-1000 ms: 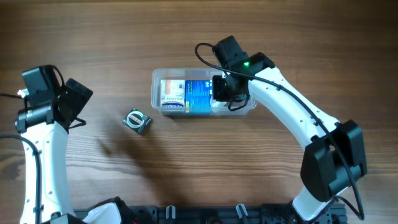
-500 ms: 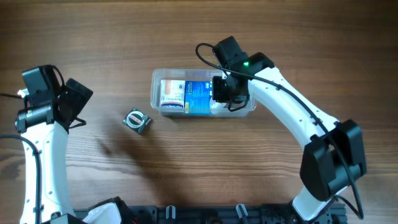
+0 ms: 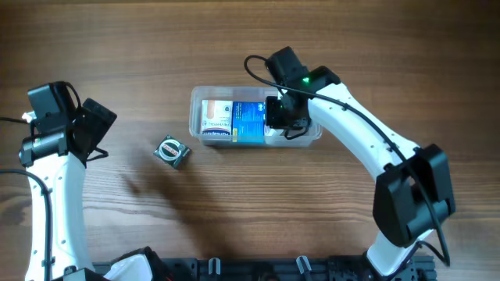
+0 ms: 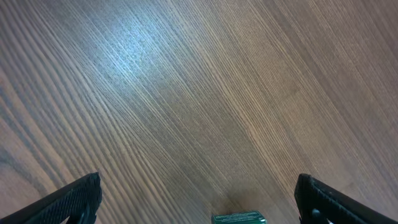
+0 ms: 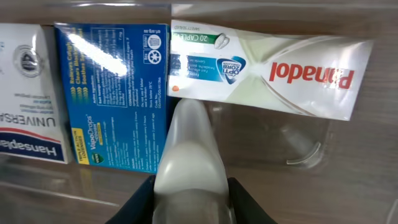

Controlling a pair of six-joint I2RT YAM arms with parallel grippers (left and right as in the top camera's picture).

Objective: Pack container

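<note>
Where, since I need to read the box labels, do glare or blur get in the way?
Right wrist: glare whitens print on the blue box at its upper left, the white box reads sharply, the white bottle in front is soft. Overhead: labels in the tub are too small to read. Left wrist: sheen on the table, nothing legible.

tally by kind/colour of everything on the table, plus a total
Clear container: 1
White boxes in it, Hansaplast box and Panadol box: 2
Blue box in it: 1
Small green item lying outside it: 1
Total: 5
</note>
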